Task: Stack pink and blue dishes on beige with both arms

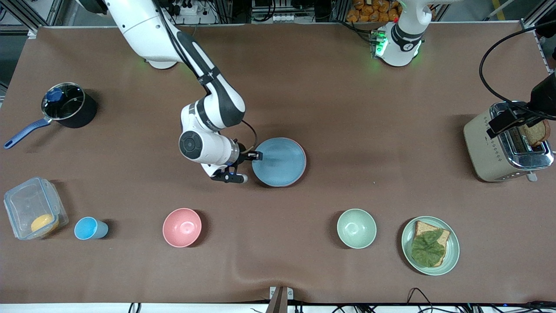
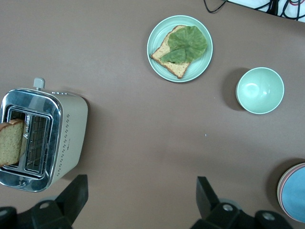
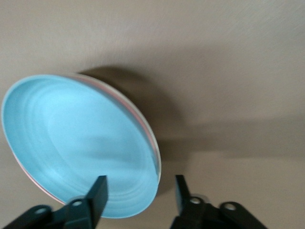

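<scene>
The light blue plate [image 1: 280, 163] [image 3: 81, 143] lies on top of a stack at mid-table. A thin pink rim [image 1: 303, 157] [image 3: 141, 116] of the pink plate shows under it. Below that, a pale edge [image 3: 159, 164] looks like the beige plate, which is otherwise hidden. My right gripper [image 1: 256, 156] [image 3: 140, 183] stands open at the stack's edge toward the right arm's end, one finger over the blue plate and one over the table, holding nothing. My left gripper [image 2: 140, 195] is open and empty, up in the air beside the toaster [image 2: 43, 138]. The stack's edge [image 2: 294, 193] shows there too.
A toaster [image 1: 506, 143] with a bread slice stands at the left arm's end. Nearer the camera are a green plate with bread and a leaf [image 1: 451, 254], a green bowl [image 1: 356, 228], a pink bowl [image 1: 182, 227], a blue cup [image 1: 89, 228] and a clear box [image 1: 32, 213]. A pot [image 1: 65, 106] sits at the right arm's end.
</scene>
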Tool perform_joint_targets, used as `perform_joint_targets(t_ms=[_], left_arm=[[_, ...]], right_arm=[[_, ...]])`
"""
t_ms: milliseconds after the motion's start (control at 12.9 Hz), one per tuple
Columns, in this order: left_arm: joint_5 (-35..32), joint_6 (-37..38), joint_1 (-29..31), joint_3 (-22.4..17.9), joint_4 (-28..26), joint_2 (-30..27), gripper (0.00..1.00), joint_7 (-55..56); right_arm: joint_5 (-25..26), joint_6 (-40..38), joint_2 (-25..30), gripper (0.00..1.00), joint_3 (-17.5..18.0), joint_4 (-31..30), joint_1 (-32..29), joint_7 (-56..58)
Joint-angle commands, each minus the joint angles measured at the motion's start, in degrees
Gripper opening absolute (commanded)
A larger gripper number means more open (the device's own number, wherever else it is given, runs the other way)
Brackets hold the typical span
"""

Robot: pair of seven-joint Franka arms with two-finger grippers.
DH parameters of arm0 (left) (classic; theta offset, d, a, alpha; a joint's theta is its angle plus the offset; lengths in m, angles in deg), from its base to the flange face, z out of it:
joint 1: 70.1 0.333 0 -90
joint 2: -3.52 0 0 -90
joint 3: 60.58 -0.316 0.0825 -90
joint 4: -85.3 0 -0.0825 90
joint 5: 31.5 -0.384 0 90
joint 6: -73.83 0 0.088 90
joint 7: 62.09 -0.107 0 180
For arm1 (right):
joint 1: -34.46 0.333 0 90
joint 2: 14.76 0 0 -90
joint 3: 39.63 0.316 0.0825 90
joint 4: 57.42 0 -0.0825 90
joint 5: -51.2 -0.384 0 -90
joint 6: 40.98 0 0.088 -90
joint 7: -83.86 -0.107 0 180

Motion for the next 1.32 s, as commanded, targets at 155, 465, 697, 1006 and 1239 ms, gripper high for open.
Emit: perform_joint_targets(t_ms=[155,465,697,1006,1239], left_arm=[[1.38,0.53,-0.89,-0.91,-0.17,-0.2,1.0,-1.43],[1.3,0.61,-1.06,-0.9,0.01,-0.2,1.0,-1.69],[2.52,0.53,-0.36,-0.99,0.01,-0.11,1.0,-5.28],[4.29,0.61,-0.27,-1.26,0.1,-0.02,1.0,-5.3],[3.93,0.7,-0.36,-0.99,0.1,-0.02,1.0,-5.56]], right_arm=[[12.56,-10.16,7.95,1.0,-0.99,-0.53,-10.07,7.32],[22.78,-14.04,13.66,1.0,-0.99,-0.61,-16.49,17.26],[28.78,-21.93,21.38,1.0,-0.91,-0.96,-23.16,28.4],[29.22,-29.77,31.15,1.0,-0.99,-0.53,-27.31,30.47],[29.39,-34.42,34.76,1.0,-0.56,0.61,-26.7,20.73]])
